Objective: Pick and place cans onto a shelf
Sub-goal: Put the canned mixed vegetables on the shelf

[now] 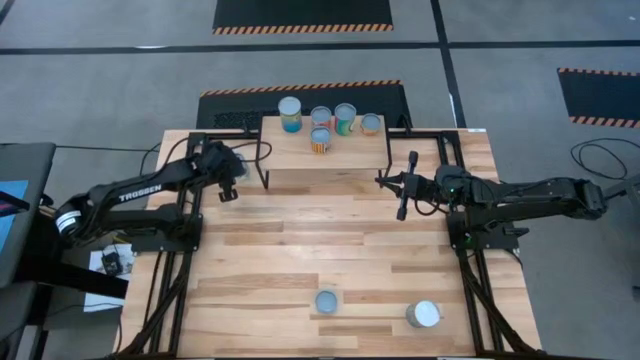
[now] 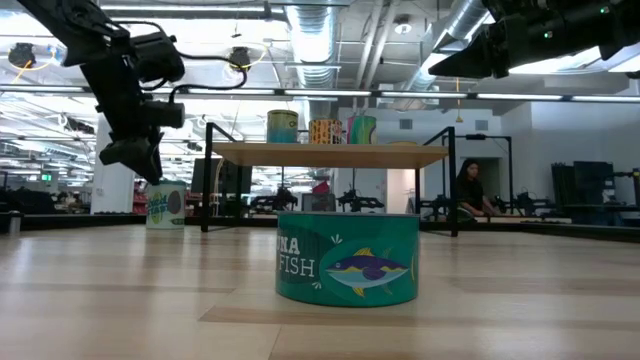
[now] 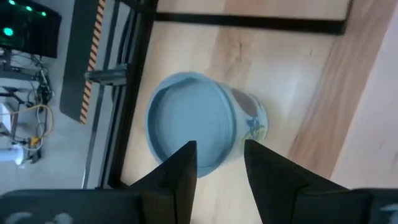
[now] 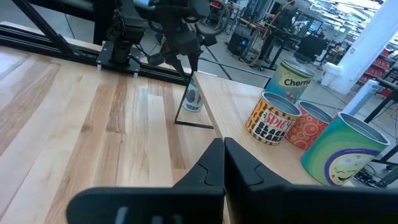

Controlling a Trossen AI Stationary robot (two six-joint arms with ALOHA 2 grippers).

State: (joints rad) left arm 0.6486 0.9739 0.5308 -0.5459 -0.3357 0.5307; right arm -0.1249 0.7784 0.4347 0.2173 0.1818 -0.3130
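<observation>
My left gripper is open and points down over a can with a silvery-blue top. The can stands on the table beside the shelf's left legs, and its top lies just below the fingertips. In the low view the left gripper hovers just over this can. My right gripper is shut and empty, and is held above the table by the shelf's right front corner. Several cans stand on the shelf. A teal fish can and another can stand near the table's near edge.
The shelf's thin black legs stand close to the can under my left gripper. The shelf's cans crowd its far middle part, and its front strip is bare wood. Black frame rails run along both table sides.
</observation>
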